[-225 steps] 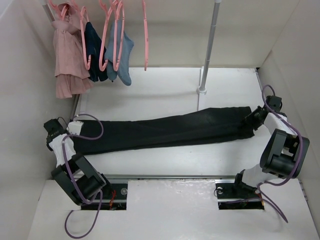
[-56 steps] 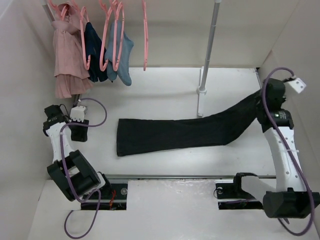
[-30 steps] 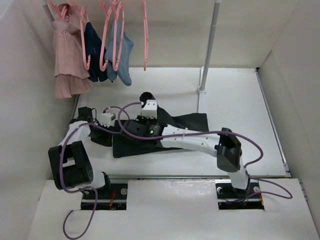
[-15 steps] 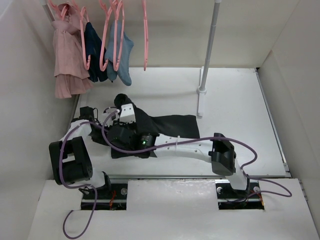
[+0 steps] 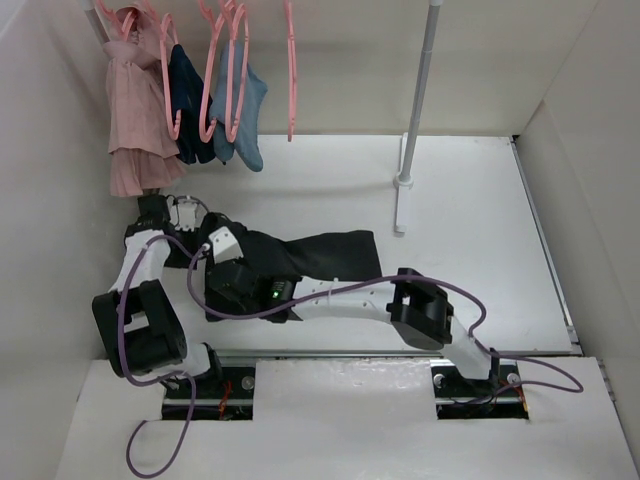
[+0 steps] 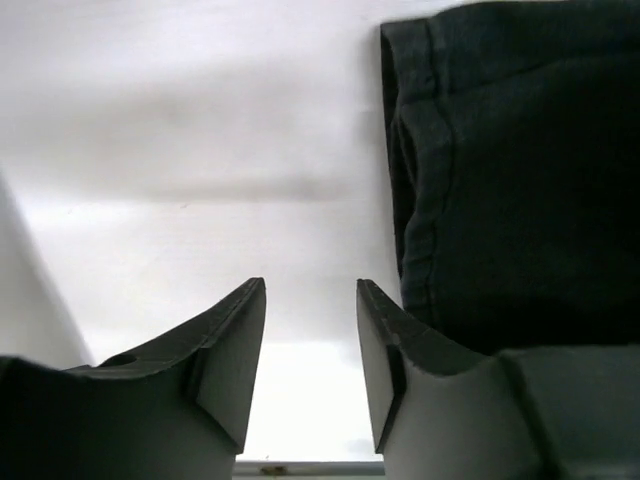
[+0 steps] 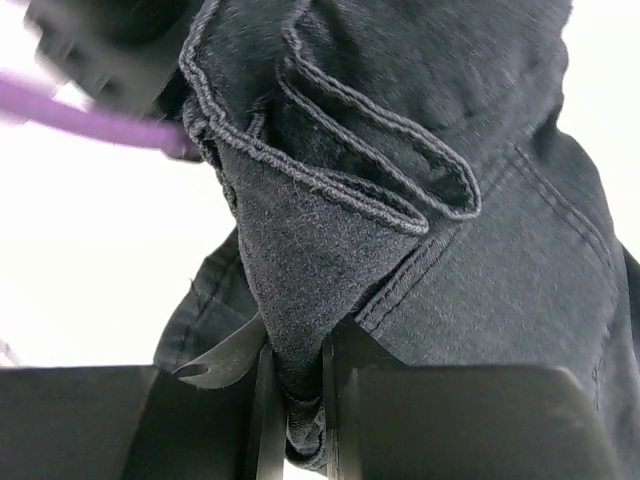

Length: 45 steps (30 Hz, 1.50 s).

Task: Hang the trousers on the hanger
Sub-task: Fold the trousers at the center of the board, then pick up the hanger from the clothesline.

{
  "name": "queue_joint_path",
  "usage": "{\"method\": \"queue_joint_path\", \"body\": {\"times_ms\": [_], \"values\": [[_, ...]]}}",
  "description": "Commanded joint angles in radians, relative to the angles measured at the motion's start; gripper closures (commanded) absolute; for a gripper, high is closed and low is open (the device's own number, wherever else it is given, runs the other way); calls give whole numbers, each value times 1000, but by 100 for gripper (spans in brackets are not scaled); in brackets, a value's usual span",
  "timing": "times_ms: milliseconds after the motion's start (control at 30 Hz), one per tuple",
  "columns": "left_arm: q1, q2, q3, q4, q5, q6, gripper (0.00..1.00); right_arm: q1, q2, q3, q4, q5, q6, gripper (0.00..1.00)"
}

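The black trousers (image 5: 320, 252) lie folded over themselves on the white table (image 5: 460, 260), left of centre. My right arm reaches across to the left, and my right gripper (image 5: 226, 262) is shut on a bunched fold of the trousers (image 7: 450, 250); in the right wrist view the fabric is pinched between the fingers of that gripper (image 7: 295, 370). My left gripper (image 5: 178, 218) is by the left wall, beside the trousers' edge (image 6: 520, 180). It (image 6: 310, 300) stands open over bare table with nothing in it. An empty pink hanger (image 5: 291, 70) hangs on the rail at the back.
Pink (image 5: 130, 110), navy (image 5: 185, 90) and light-blue (image 5: 250, 110) garments hang on other pink hangers at the back left. A metal pole (image 5: 418, 90) stands on its base (image 5: 402, 182) behind the trousers. Walls close in on both sides.
My right gripper has carried the held trouser end further left, folding the garment shorter. My left gripper has drawn back toward the left wall and a little up the table.
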Motion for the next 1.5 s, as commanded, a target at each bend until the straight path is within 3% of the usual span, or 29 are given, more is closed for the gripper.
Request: {"method": "queue_joint_path", "body": {"times_ms": [0, 33, 67, 100, 167, 267, 367, 567, 667, 767, 900, 1033, 1200, 1433, 1467], "values": [[0, -63, 43, -7, -77, -64, 61, 26, 13, -16, 125, -184, -116, 99], [0, -63, 43, -7, -77, -64, 61, 26, 13, -27, 125, -244, -134, 88], [0, -72, 43, -16, -77, -64, 59, 26, 23, -41, 114, -278, -153, 44], [0, -72, 43, -16, -89, -64, 59, 26, 23, -41, 105, -316, -191, 23], [0, -81, 43, -16, -115, -64, 58, 26, 23, -67, 80, -460, -234, 0], [0, -106, 54, -16, -160, -64, 57, 64, 4, -88, 5, -516, -311, 0], [9, -141, 77, -39, -160, -64, 55, 112, -90, -142, -18, -414, -360, 0], [18, -164, 122, -109, -136, -34, 53, 112, -326, -318, -18, -470, -342, 0], [18, -173, 144, -151, -68, -12, 53, 74, -430, -424, -18, -481, -236, 0], [18, -173, 154, -229, 96, 46, 53, -32, -513, -576, -4, -464, -74, 1], [-37, -173, 116, -224, 115, 46, 52, -216, -591, -728, -4, -455, 107, 0], [-121, -137, 19, -118, -9, -10, 52, -389, -661, -803, -4, -430, 197, 0], [-157, -63, -99, 28, -247, -50, 54, -599, -621, -777, -81, -384, 266, 0], [-167, -49, -205, 121, -341, -4, 56, -684, -425, -730, -97, -450, 247, 0], [-178, -61, -205, 122, -341, -4, 56, -684, -393, -730, -98, -450, 257, 4]]}}
